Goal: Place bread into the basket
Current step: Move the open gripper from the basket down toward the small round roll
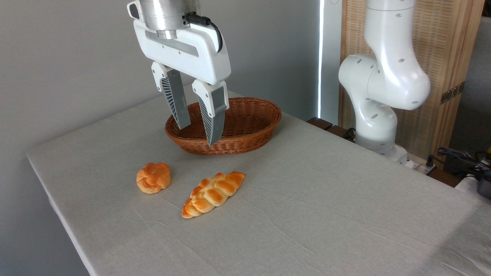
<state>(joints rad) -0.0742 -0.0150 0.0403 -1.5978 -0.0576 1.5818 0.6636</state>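
The jaws (197,135) hang spread and empty in the air, in front of the basket (245,132) as the camera sees it. The bread (153,177) lies on the desk (326,199), near the basket's front left, just beside the braided loaf (213,193) to its right

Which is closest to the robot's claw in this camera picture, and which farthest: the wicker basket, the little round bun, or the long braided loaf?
Measured from the open gripper as the camera shows it:
1. The basket, right behind the fingertips, which overlap its rim in the picture.
2. The round bun, on the cloth below and to the left.
3. The braided loaf, below and lower still, though it is nearly level with the bun.
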